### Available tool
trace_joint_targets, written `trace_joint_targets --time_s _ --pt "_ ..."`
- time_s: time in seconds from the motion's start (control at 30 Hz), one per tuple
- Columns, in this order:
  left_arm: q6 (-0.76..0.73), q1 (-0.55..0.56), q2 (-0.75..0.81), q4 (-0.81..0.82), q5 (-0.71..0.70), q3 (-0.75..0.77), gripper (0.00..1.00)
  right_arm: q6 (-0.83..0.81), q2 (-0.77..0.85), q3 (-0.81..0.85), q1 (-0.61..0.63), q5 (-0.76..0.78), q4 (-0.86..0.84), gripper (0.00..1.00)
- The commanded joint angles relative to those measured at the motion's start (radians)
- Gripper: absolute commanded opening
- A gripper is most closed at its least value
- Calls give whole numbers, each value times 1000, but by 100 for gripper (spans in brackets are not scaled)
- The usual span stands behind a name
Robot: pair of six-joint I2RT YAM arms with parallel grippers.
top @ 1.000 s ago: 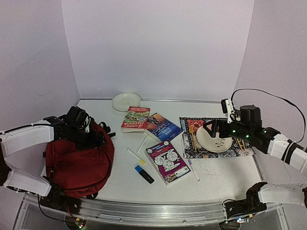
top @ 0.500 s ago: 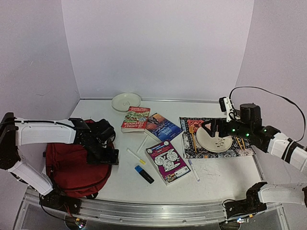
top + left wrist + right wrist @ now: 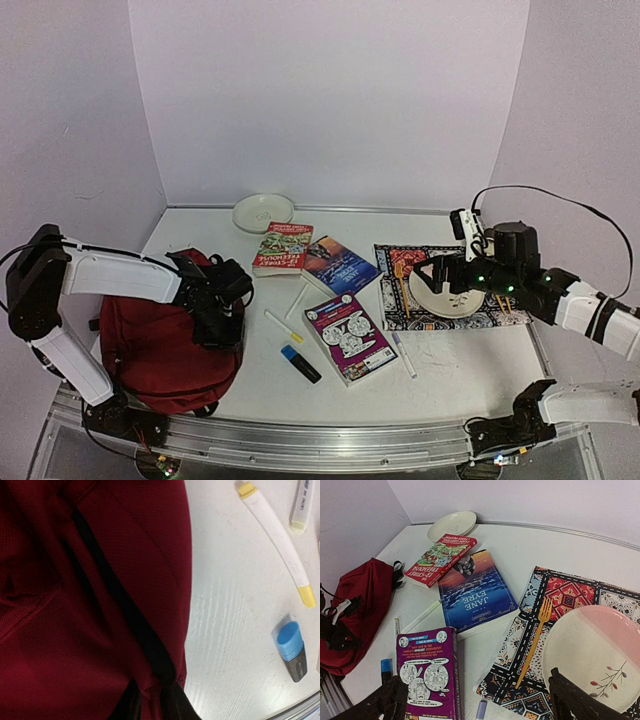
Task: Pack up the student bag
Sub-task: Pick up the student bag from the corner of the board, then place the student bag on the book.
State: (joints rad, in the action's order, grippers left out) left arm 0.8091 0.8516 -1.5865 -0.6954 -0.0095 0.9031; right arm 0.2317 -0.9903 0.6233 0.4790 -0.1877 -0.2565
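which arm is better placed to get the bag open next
Left: the left gripper is down on the student bag. The right gripper hangs open over the plate, far from the bag.

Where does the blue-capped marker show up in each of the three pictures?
Top view: marker at front centre, just right of the red bag.
Left wrist view: marker in the lower right corner.
Right wrist view: marker bottom left, beside the purple book.
Shared landmark: the red bag, at left in all three.

Middle crowded, near edge open
The student bag (image 3: 165, 345) fills the left edge of the table (image 3: 450, 370), three books (image 3: 350, 338) and pens (image 3: 283, 326) the centre, a placemat (image 3: 392, 312) the right; the near edge lies bare.
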Motion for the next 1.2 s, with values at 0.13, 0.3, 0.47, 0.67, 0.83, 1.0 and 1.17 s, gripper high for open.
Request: trace_joint_targets --time_s 0.13,0.3,0.47,0.67,0.83,1.0,1.17 --pt "45 3 32 129 92 118 0 46 -28 25 72 27 -49 98" --pt "101 1 64 154 63 179 0 87 -89 73 144 33 -66 98" --pt "137 1 89 195 63 220 0 125 -166 123 223 36 -100 98" --pt "145 1 123 226 112 234 0 141 -260 185 316 26 -135 98" --pt "118 1 146 250 189 282 0 144 -323 237 358 43 -144 98" --pt "59 1 171 251 207 356 0 131 -344 266 369 84 -147 98" --pt "16 11 124 255 303 367 0 107 -352 289 369 119 -140 98"
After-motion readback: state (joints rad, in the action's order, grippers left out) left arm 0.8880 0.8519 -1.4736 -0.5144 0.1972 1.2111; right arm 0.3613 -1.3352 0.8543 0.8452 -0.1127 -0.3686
